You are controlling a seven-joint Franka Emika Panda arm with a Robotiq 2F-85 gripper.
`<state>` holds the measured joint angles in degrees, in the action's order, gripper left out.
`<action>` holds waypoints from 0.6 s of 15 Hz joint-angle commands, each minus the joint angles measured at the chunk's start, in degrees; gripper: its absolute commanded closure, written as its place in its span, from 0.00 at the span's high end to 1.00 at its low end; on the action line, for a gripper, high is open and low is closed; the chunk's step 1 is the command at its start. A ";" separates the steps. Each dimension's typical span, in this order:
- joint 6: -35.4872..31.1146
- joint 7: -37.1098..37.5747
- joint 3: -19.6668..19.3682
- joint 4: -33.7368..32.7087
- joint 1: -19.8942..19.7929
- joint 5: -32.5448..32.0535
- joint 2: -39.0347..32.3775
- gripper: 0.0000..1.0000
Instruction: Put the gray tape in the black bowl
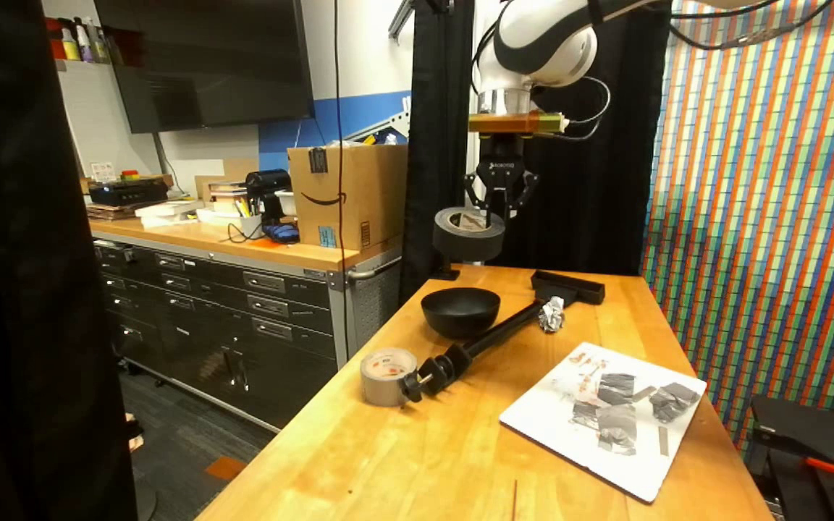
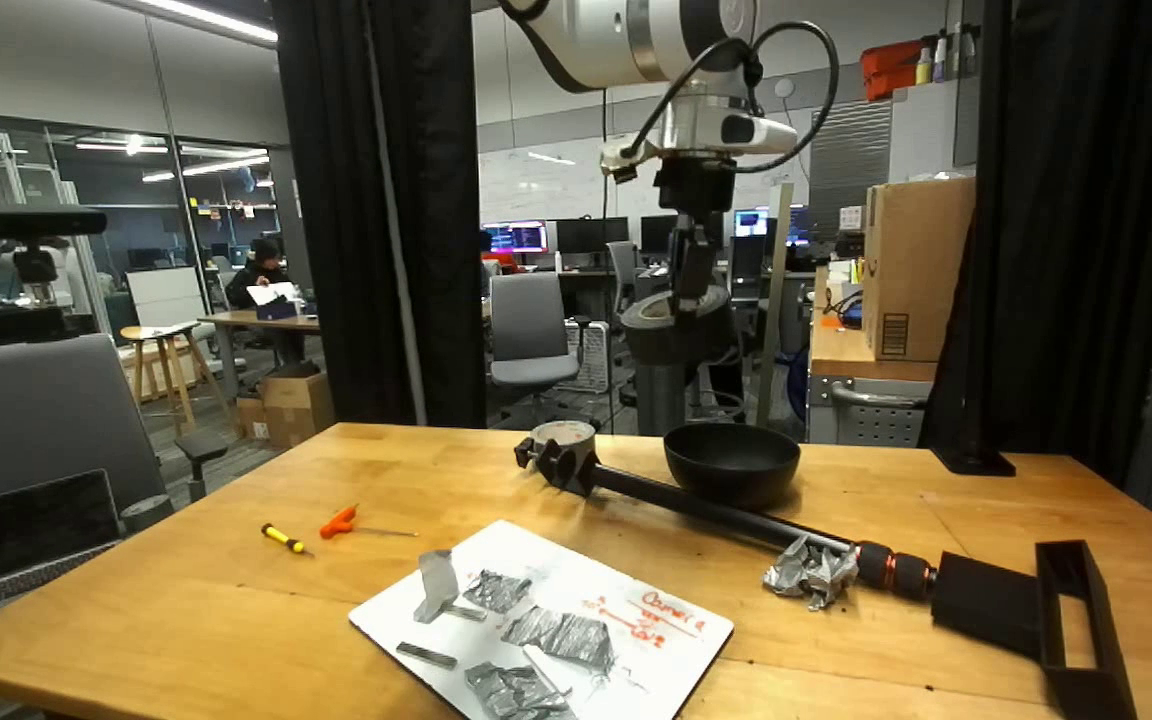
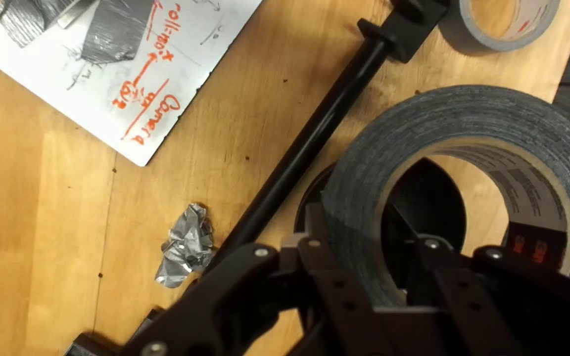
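The gray tape (image 1: 469, 244) is held in the air by the hand (image 1: 498, 215), which is closed on one side of the roll's wall. In the wrist view, one of the fingers (image 3: 327, 267) is seen outside the roll, while the other is set inside the centre hole; they are parted only by the wall pinched between them. The roll is held with its hole facing roughly upward, well apart from the tabletop (image 1: 417, 470).

Below it, the black bowl (image 2: 731, 468) is placed upright on the tabletop, and a clear gap is shown between roll and bowl in both exterior views. In the wrist view, the bowl is partly hidden by the roll and partly seen through the hole. The roll is roughly over the bowl.

Beside the bowl, a long black tool (image 1: 504, 329) is laid across the tabletop. In an exterior view, a tan tape roll (image 1: 381, 391) is found at the left, just beside the tool's near end, and a crumpled silver lump (image 1: 552, 315) is seen to the right, near its far end. A white board (image 1: 562, 434) bearing gray strips (image 1: 616, 421) is set at the near right. In an exterior view, an orange-handled tool (image 2: 339, 522) and a yellow-handled screwdriver (image 2: 281, 538) are laid at the left.
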<state>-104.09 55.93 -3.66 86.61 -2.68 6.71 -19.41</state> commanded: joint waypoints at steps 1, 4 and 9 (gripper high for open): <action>0.56 0.01 -1.70 -6.62 -0.88 0.86 -5.86 0.16; 0.88 0.13 -2.31 -8.66 -1.46 1.23 -9.33 0.16; 1.20 0.34 -2.33 -11.35 -1.60 1.55 -13.47 0.16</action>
<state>-104.08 55.93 -5.65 79.89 -4.36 7.06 -30.36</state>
